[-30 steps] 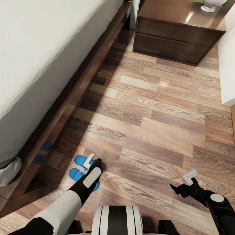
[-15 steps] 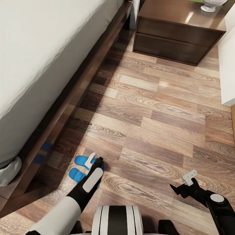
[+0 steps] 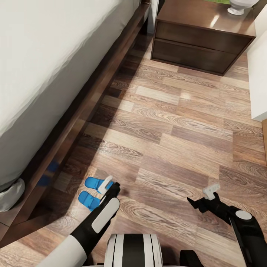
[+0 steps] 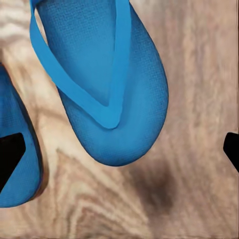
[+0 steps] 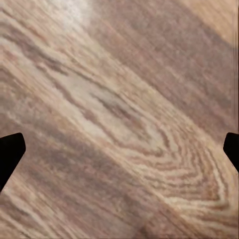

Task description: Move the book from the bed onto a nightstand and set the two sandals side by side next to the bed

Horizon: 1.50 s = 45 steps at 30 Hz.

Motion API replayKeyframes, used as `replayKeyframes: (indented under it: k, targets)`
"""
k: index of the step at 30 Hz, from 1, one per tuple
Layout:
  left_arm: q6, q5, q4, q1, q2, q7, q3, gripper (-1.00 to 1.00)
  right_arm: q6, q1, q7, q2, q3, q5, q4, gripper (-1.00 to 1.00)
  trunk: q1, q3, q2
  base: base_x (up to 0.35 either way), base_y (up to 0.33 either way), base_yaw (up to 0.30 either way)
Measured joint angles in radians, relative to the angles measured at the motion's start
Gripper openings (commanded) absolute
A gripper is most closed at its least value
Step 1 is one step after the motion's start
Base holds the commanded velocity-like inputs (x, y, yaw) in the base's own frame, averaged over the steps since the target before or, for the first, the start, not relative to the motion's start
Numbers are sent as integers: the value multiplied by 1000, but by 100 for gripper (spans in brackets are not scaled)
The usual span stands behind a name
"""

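Two bright blue sandals lie side by side on the wood floor close to the bed (image 3: 44,74): one sandal (image 3: 92,183) farther from me, the other sandal (image 3: 87,200) nearer. My left gripper (image 3: 110,185) hangs open just above and to the right of them, holding nothing. In the left wrist view one sandal's toe end (image 4: 99,74) sits between the spread fingertips (image 4: 10,157), and the second sandal (image 4: 17,169) lies beside it. My right gripper (image 3: 202,196) is open over bare floor (image 5: 119,119). The nightstand (image 3: 200,37) stands at the far end. The book is out of view.
The bed's dark wooden side rail (image 3: 85,107) runs along the left, with faint blue reflections of the sandals on it. A white lamp base (image 3: 239,5) stands on the nightstand. A white wall or panel (image 3: 259,74) borders the right side. Plank floor stretches between bed and nightstand.
My left arm has swung right, uncovering more of the two sandals. My right gripper has moved left and a little farther from me. The sandals have not moved.
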State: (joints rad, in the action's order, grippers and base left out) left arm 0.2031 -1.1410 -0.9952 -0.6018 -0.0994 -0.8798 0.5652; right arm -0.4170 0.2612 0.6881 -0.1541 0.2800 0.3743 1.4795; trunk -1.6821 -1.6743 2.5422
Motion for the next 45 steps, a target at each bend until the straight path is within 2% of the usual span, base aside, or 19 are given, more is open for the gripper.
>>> replayKeyframes:
  k: [6, 14, 16, 25, 31, 35, 38, 39, 43, 44, 45]
  targets:
    - [-34, 1, -34, 0, 0, -11, 2, 100, -4, 18, 0, 0, 0, 0, 7, 100, 0, 0, 0, 0, 0, 0]
    - [-34, 1, -39, 0, 0, -11, 2, 100, -4, 18, 0, 0, 0, 0, 7, 100, 0, 0, 0, 0, 0, 0]
    - [-23, 1, -28, 6, -8, 0, -3, 100, 8, 7, -3, -8, -3, 11, -4, 100, 1, 8, 0, 0, 0, 0]
    - [6, 1, 22, 35, -15, 42, 21, 100, 56, -10, -11, -11, -7, 61, 1, 100, 5, 42, -3, 0, 0, 0]
    - [6, 1, 31, 37, -16, 43, 23, 100, 56, -11, -13, -12, -8, 63, 17, 100, 8, 66, -4, 0, 0, 0]
    - [3, 0, 5, 38, -13, 41, 24, 100, 47, -12, -11, -11, -4, 62, 55, 100, 10, 81, -5, 0, 0, 0]
    - [-11, 2, -21, 39, -8, 40, 24, 100, 34, -12, -6, -11, -1, 41, 79, 100, 11, 93, -6, 0, 0, 0]
    - [-29, 3, -38, 39, -5, 39, 24, 100, 17, -11, -5, -11, 0, 8, 88, 100, 11, 97, -6, 0, 0, 0]
    - [-73, 4, -74, 40, -2, 39, 19, 100, -47, -9, -5, -12, 1, -82, 103, 100, 13, 112, -7, 0, 0, 0]
    - [-116, 4, -101, 34, 2, 39, 15, 100, -88, 8, -5, -13, 2, -116, 114, 100, 14, 116, -7, 0, 0, 0]
    - [-141, 3, -117, 28, 5, 40, 12, 100, -110, 22, -5, -13, 2, -130, 118, 100, 14, 120, -7, 0, 0, 0]
